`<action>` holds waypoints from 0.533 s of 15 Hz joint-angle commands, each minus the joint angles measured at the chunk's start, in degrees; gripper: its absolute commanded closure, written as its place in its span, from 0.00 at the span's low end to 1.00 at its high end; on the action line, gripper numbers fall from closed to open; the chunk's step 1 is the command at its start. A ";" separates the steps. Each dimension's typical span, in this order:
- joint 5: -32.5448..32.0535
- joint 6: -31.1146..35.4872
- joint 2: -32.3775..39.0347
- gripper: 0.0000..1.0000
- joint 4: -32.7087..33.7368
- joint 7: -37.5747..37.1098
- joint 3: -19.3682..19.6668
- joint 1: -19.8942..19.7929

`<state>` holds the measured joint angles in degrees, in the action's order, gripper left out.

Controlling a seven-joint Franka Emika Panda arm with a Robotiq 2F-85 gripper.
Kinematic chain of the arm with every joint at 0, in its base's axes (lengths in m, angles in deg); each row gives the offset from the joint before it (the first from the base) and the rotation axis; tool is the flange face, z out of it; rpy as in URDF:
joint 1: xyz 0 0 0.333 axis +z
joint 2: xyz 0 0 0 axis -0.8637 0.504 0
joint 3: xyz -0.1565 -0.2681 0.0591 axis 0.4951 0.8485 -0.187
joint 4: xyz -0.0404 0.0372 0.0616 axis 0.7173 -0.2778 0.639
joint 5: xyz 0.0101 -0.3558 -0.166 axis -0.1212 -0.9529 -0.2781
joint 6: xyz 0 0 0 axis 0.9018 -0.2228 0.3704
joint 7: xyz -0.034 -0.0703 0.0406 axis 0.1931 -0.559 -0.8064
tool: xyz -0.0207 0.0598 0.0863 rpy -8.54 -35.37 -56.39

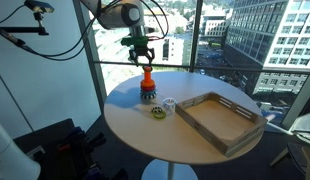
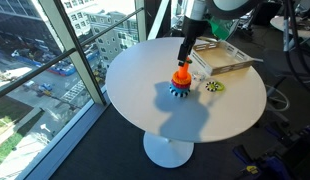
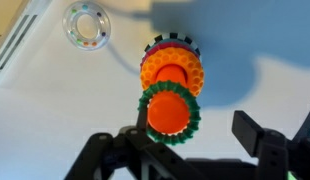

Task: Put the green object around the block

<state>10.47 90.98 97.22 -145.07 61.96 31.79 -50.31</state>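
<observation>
In the wrist view the green object (image 3: 145, 100), a toothed green ring, sits around the top of the orange peg of the block (image 3: 170, 112). Below it are an orange gear (image 3: 173, 62) and the dark base. My gripper (image 3: 190, 150) is open just above the peg, its fingers on either side, the left one close to the ring's edge. In both exterior views the gripper (image 1: 143, 60) (image 2: 185, 58) hangs straight over the block (image 1: 148, 88) (image 2: 180, 82). The ring is too small to make out there.
A clear round piece (image 3: 85, 25) (image 1: 168, 103) and a small yellowish piece (image 1: 157, 111) (image 2: 212, 87) lie on the round white table (image 1: 135, 135) near the block. A wooden tray (image 1: 220, 120) (image 2: 230, 55) stands beside them. Windows are close behind the table.
</observation>
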 commanded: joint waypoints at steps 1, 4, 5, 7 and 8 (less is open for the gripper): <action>-0.23 1.08 -0.89 0.00 -0.83 0.49 -0.04 -0.18; 0.21 0.76 -1.45 0.00 -1.10 0.82 -0.26 -0.27; 0.58 0.50 -1.65 0.00 -1.15 1.09 -0.42 -0.36; 1.41 0.80 -1.95 0.00 -1.42 1.75 -0.71 -0.67; 1.80 0.78 -2.08 0.00 -1.46 2.10 -0.83 -0.80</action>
<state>10.62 91.00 96.93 -145.07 61.98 31.66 -50.31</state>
